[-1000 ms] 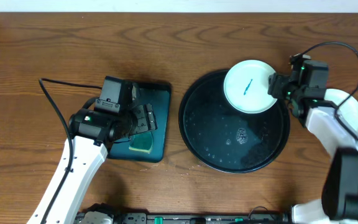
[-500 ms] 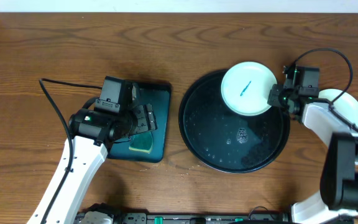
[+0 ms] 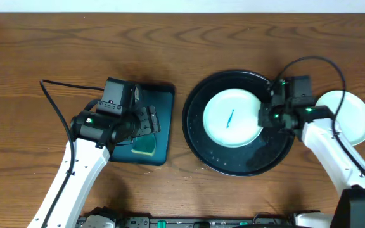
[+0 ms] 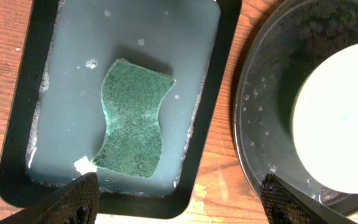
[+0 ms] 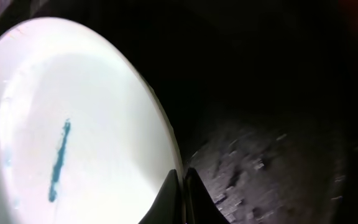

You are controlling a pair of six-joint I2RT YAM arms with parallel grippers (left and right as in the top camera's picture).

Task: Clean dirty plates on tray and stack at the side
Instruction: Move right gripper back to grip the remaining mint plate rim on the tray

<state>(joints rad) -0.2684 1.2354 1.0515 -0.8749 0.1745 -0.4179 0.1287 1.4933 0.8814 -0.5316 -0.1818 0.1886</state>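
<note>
Left hand [image 4: 180,190] spread wide, pointing down, right arm [image 3: 331,142] bent inward, right hand [image 5: 181,186] pinched on plate [image 5: 73,124] rim

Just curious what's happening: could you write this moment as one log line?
right gripper: shut on rim of smeared plate | smeared plate: in black tray | left gripper: open above sponge

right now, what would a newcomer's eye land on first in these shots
The pale plate with a blue streak stands out inside the black tray, its right rim pinched by the right gripper. Left of it, a green sponge sits in soapy water in the teal tray. A second plate lies on the table just right of the black tray.
</note>
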